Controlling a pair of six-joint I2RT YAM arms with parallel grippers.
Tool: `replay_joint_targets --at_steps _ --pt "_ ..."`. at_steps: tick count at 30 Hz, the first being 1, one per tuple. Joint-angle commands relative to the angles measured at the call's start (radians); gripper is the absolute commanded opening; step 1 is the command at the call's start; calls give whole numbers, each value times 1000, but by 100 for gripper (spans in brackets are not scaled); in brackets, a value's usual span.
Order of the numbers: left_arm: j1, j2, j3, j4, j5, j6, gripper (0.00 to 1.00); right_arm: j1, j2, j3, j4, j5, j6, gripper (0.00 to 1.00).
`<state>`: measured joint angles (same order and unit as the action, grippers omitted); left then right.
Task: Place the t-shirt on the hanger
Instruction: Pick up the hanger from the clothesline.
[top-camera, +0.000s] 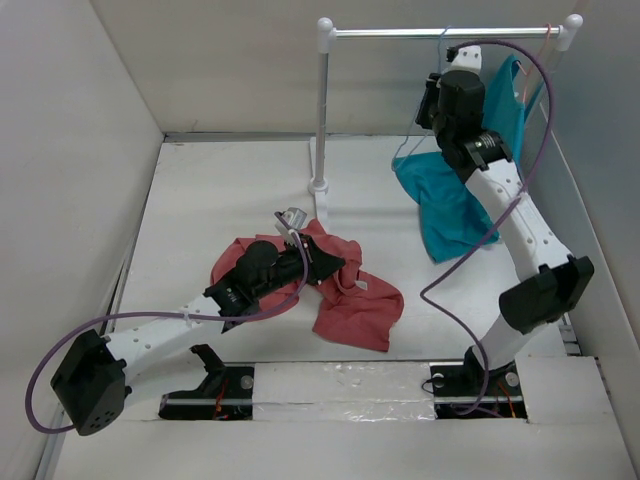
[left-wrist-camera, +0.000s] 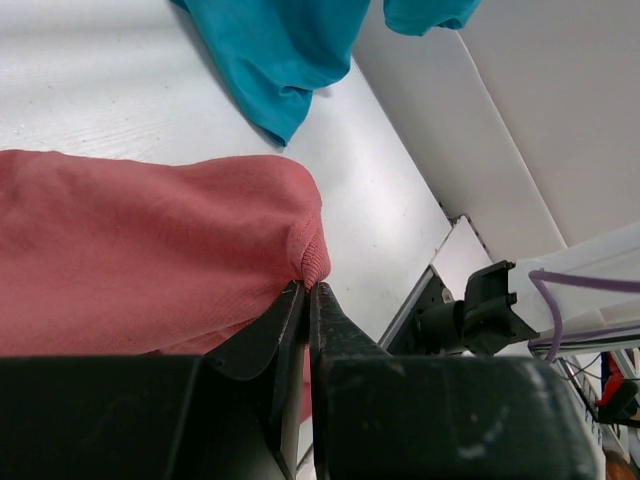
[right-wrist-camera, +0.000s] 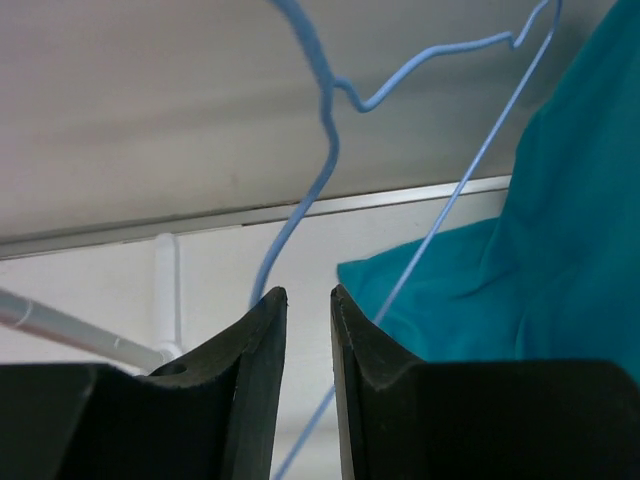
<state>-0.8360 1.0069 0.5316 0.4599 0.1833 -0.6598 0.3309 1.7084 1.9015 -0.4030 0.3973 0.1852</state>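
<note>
Top external view: you are looking down on a white table (top-camera: 220, 200) walled by pale panels, with the red t-shirt (top-camera: 355, 300) lying crumpled near its middle.
Left claw: your left gripper (left-wrist-camera: 308, 290) is pressing its black fingers together on a folded edge of the red t-shirt, pinching the cloth at the very tips.
Right claw: your right gripper (right-wrist-camera: 308, 295) is standing raised by the rack with a narrow gap between its fingers, wider than the wire, and is pinching nothing that shows.
Hanger: the hanger (right-wrist-camera: 327, 150) is hanging just beyond those fingertips. One wire is dropping behind one finger, and another is slanting behind the other finger and showing low in the gap.
In the way: a teal shirt (top-camera: 450, 210) is draping down beside the hanger, and the right forearm is crossing in front of it.
Rack: a rack (top-camera: 322, 110) of white posts and a shiny metal rod is standing at the far side.
Cable: a purple cable (top-camera: 540, 90) is looping along the right arm.
Textures: the red cloth is showing a fine knit, the teal is falling in soft folds, and the hanger is thin, bent, light-blue wire.
</note>
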Motion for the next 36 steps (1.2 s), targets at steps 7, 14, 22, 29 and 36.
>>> replay_joint_targets --at_steps 7,14,22,29,36 --pt "2 33 27 75 39 11 0 76 -219 -134 191 40 -6 41" --pt "2 47 25 88 45 6 0 33 -116 -30 149 -14 3 61" --pt "2 19 21 57 30 12 0 2 52 163 56 -3 -7 65" --pt "2 2 19 43 24 17 0 2 23 74 101 58 -23 26" --pt "2 4 11 52 30 6 0 2 -3 64 98 81 -53 0"
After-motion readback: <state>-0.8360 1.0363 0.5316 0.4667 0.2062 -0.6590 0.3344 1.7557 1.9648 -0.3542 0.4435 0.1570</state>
